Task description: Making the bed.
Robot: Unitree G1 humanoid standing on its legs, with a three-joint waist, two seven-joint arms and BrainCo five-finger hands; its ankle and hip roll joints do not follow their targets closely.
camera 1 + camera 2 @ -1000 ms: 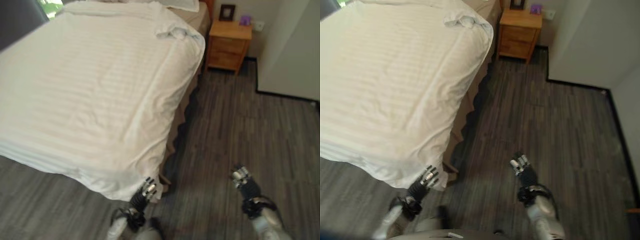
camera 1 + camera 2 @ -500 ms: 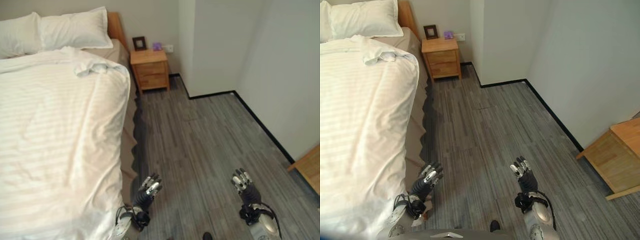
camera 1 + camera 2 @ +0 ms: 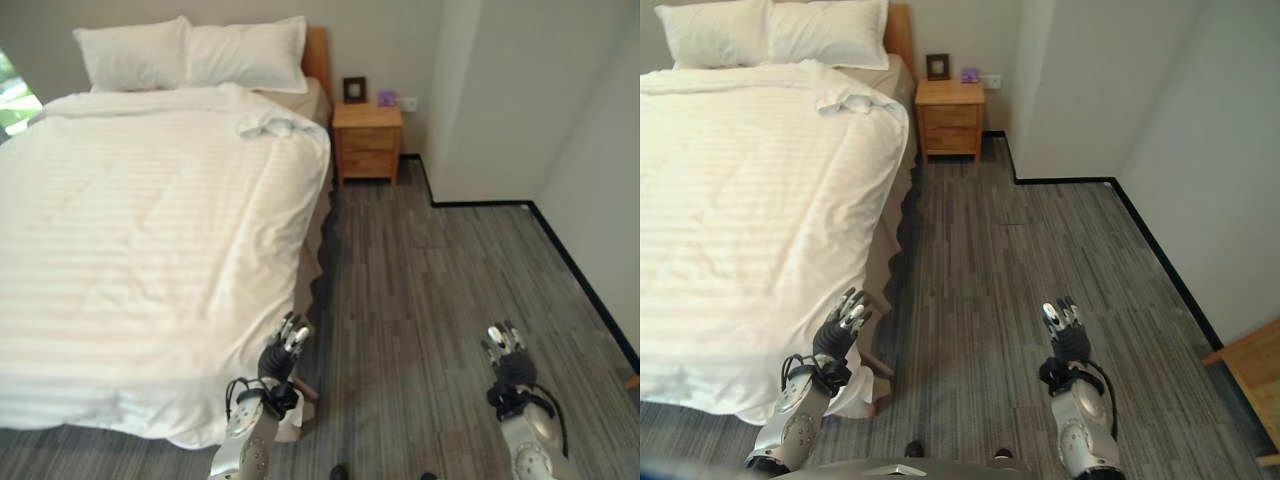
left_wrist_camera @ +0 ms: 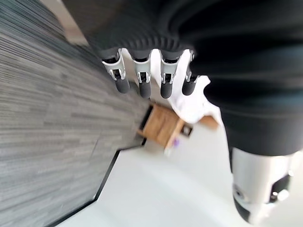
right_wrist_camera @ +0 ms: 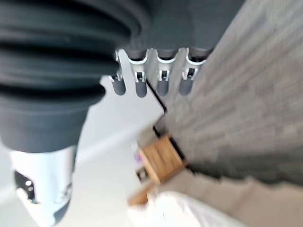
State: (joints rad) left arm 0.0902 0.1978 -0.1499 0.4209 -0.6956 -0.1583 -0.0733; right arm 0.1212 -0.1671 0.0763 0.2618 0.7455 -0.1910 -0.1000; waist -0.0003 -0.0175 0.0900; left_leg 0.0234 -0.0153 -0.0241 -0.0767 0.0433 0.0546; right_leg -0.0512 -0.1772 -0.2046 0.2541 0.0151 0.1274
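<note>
Bed (image 3: pixel 150 230) swings back to fill the frame's left as the camera turns; left hand (image 3: pixel 283 345) and right hand (image 3: pixel 505 350) hang relaxed and empty, duvet corner (image 3: pixel 265 125) at upper centre still bunched.

I see two silver-grey forearms at the frame's bottom. My left hand (image 3: pixel 281 352) and right hand (image 3: pixel 508 355) look identical: dark ribbed covers over wrist and back, silver fingers (image 4: pixel 141 80) with dark rounded tips.

Head stereo pair looking down, wrist cameras close, sharing nightstand (image 3: pixel 367 140)
</note>
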